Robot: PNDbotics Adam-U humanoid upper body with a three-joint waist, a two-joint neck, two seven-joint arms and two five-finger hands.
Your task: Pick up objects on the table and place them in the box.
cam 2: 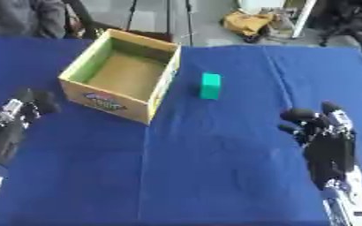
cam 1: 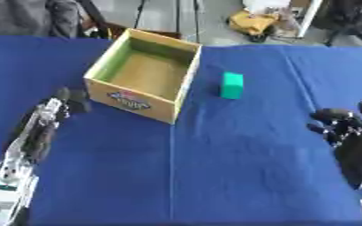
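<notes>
Green block (cam 1: pixel 231 85), the only loose object on the blue tablecloth (cam 1: pixel 238 167), stands upright just to the right of the cardboard box (cam 1: pixel 176 95), near it but not touching. One block, one box: that is the full count of things on the cloth. The box sits at an angle toward the far left part of the table, its top open, its inside showing a plain brown floor and greenish walls with nothing visible in it; a printed label marks its near outer wall.

Between the block and the robot's right hand (cam 2: pixel 315 126) lies only bare cloth, crossed by a faint crease that runs from the far table edge toward the hand. The right hand is held in the air at the right side, well apart from the block, its dark fingers partly curled and holding nothing that can be seen. The left hand (cam 1: pixel 69 100) is at the left side just beside the box's near left corner, its silver and black forearm stretching back to the lower left corner; whether its fingers are spread or closed cannot be told, and contact with the box cannot be confirmed.

Beyond the far table edge are a grey floor, a yellow object (cam 1: pixel 253 21), dark shapes at upper right, and a seated person's clothing at upper left.
</notes>
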